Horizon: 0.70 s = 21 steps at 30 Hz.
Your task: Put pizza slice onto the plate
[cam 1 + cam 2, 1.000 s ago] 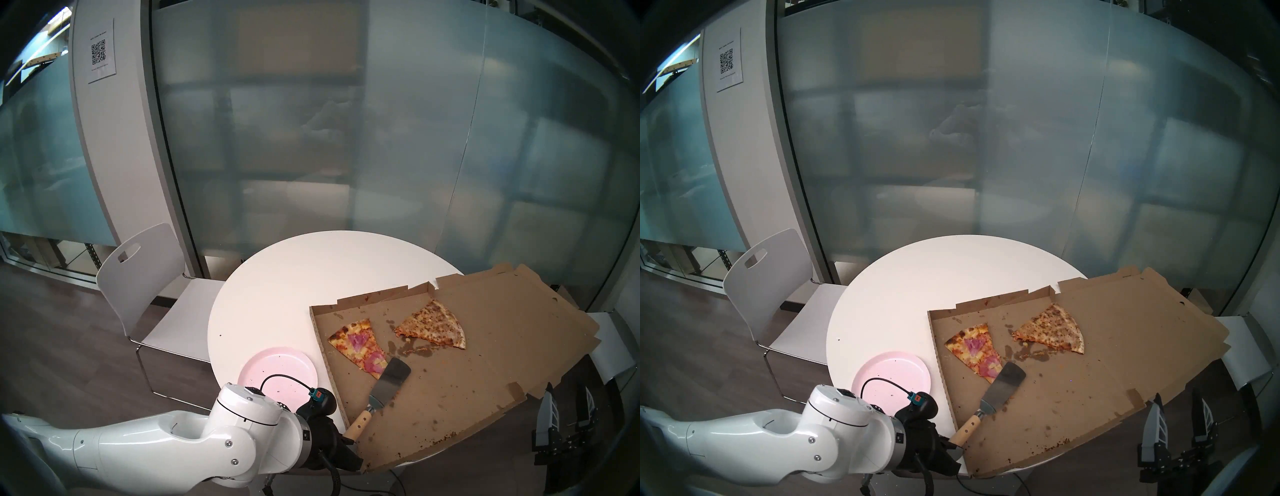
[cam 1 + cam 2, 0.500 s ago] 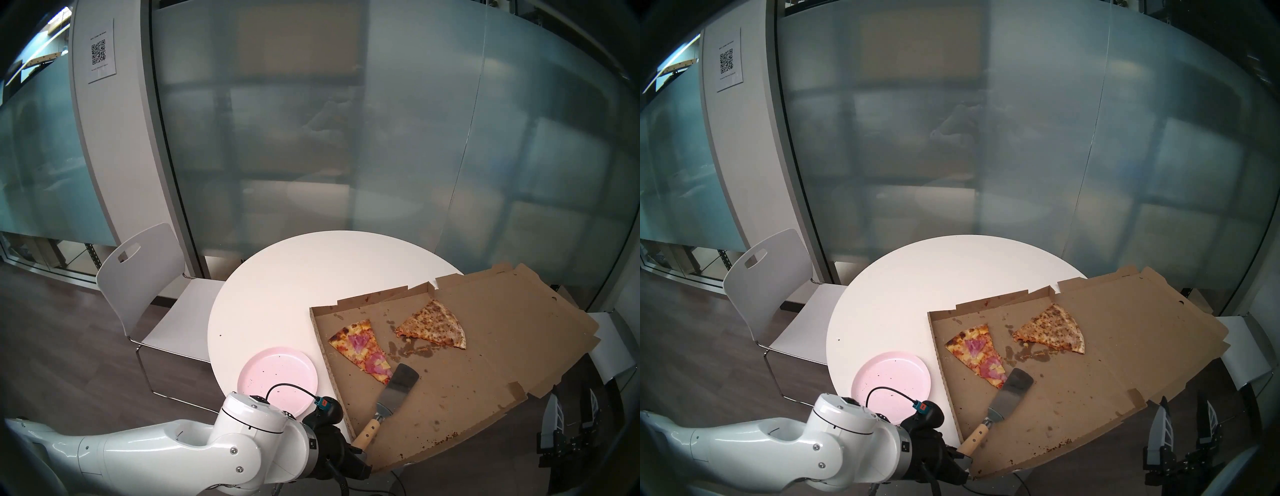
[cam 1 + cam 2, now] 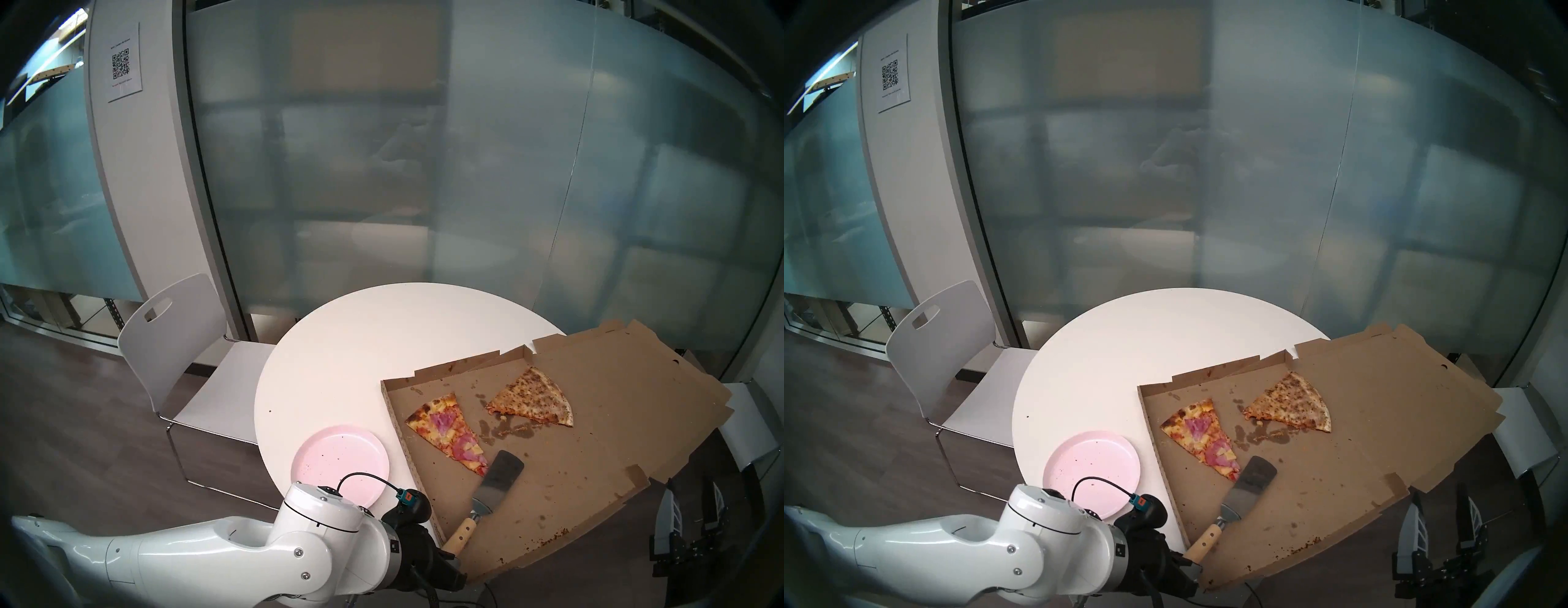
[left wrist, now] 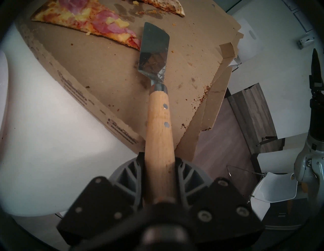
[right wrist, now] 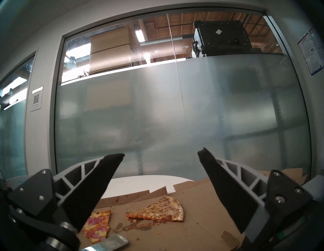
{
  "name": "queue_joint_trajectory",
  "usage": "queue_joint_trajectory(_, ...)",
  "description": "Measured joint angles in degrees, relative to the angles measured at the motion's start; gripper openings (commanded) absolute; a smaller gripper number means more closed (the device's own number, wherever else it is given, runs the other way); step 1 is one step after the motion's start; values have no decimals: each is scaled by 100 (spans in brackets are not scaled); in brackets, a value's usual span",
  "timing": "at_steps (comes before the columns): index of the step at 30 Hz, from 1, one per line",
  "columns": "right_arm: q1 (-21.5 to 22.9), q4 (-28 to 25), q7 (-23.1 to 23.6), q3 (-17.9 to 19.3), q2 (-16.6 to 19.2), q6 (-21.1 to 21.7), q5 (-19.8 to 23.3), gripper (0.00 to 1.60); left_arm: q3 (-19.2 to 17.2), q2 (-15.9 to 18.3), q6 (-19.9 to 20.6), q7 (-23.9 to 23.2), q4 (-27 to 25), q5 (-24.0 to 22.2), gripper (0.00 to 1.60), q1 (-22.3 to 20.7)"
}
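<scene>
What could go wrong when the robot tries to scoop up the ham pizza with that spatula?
The spatula blade sits at the pizza slice's narrow tip, so it might push the slice along the box instead of sliding under.

The blade is much shorter than the slice, so the slice may droop or slip off on the way to the plate.

The box overhangs the table and could shift.

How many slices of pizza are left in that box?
2. The pizza slice with ham and pineapple lies near the box's left wall, its tip beside the spatula. A browned, speckled slice lies toward the far edge. Nothing seems hidden.
</scene>
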Motion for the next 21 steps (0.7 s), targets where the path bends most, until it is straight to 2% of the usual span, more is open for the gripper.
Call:
queue_joint_trajectory(7, 100, 26, -100, -84, 26, 96, -174, 160, -96, 33, 100, 216, -218, -168, 0, -56)
queue_joint_trajectory(16, 197, 75, -207, -87, 75, 150, -309, 160, -367, 431, 195, 392, -711, -478, 0, -76)
queue_joint_trajectory(21, 263, 114, -297, -106, 149, 258, -661, 160, -472, 670, 28, 400, -774, -480, 0, 30)
